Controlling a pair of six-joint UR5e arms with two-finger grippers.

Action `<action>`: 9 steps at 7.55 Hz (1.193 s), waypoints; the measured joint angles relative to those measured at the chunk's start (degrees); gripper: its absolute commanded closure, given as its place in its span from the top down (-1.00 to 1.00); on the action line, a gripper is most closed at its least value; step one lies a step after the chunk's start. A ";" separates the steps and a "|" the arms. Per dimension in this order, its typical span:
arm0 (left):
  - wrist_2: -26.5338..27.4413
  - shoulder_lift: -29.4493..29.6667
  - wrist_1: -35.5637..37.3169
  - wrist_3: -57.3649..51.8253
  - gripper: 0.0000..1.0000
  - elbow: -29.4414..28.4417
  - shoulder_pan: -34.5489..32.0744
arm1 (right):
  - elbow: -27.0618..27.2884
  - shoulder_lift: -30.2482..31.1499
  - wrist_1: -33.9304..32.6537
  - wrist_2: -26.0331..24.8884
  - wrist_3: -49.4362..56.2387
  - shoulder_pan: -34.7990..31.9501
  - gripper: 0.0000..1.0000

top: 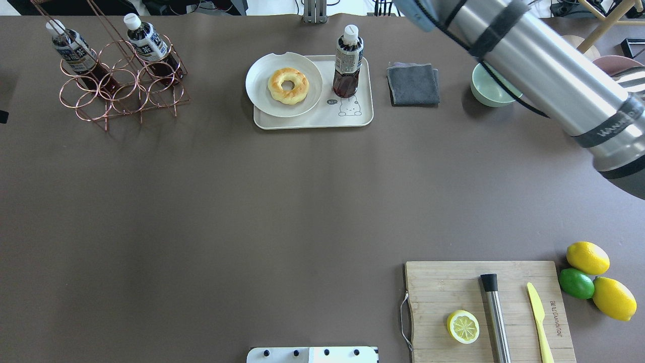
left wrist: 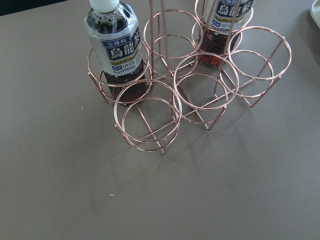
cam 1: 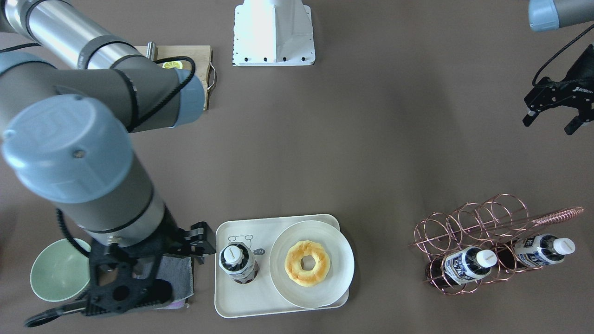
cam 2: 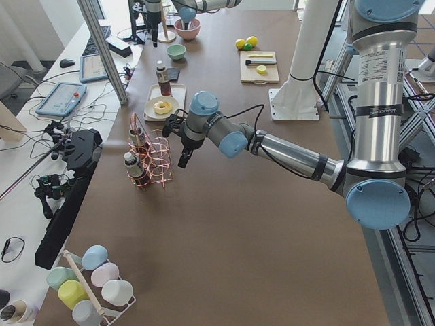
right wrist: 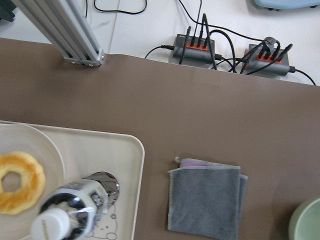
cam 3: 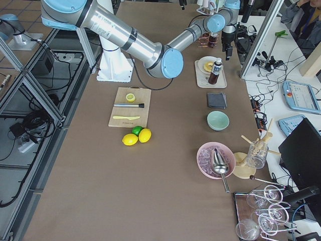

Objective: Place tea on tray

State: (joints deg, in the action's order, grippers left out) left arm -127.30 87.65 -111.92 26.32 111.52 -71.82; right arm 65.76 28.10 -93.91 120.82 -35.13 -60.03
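One tea bottle [cam 1: 238,263] stands upright on the cream tray [cam 1: 227,297], beside the bear drawing; it also shows in the overhead view [top: 347,63] and the right wrist view [right wrist: 75,210]. My right gripper [cam 1: 204,243] hovers over the grey cloth, just beside the bottle and apart from it; its jaws look open and empty. My left gripper [cam 1: 552,121] is open and empty, above the table behind the copper wire rack [cam 1: 487,227]. Two more tea bottles [left wrist: 117,45] [left wrist: 225,20] stand in the rack.
A white plate [cam 1: 341,278] with a donut [cam 1: 307,263] fills the tray's other half. A folded grey cloth [top: 413,83] and a green bowl [top: 491,88] lie beside the tray. A cutting board [top: 443,282] with lemon half, knife and citrus fruits is near the robot.
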 measured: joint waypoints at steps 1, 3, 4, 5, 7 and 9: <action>-1.38 0.56 3.30 -5.87 0.94 -1.44 -3.39 | 4.25 5.04 -1.01 3.03 5.51 -3.46 0.99; -2.24 5.00 16.98 -20.88 0.95 -4.27 -11.01 | 15.36 19.01 -1.72 6.69 16.78 -9.42 0.99; -2.47 7.42 24.34 -26.98 0.94 -5.57 -14.27 | 19.87 25.75 -2.22 8.45 21.82 -12.59 0.99; -3.01 8.34 29.09 -31.76 0.95 -6.24 -16.93 | 24.39 32.59 -3.12 9.60 26.72 -15.29 1.00; -5.95 6.03 32.55 -37.58 0.95 -7.09 -19.31 | 30.34 42.50 -8.01 10.11 35.14 -20.11 1.00; -6.93 4.40 33.59 -38.72 0.95 -10.19 -19.63 | 30.95 48.63 -10.91 9.87 44.18 -24.32 1.00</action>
State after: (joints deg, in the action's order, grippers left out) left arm -134.23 92.05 -78.33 -12.40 101.33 -91.45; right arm 96.71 76.73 -104.82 130.69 9.05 -84.35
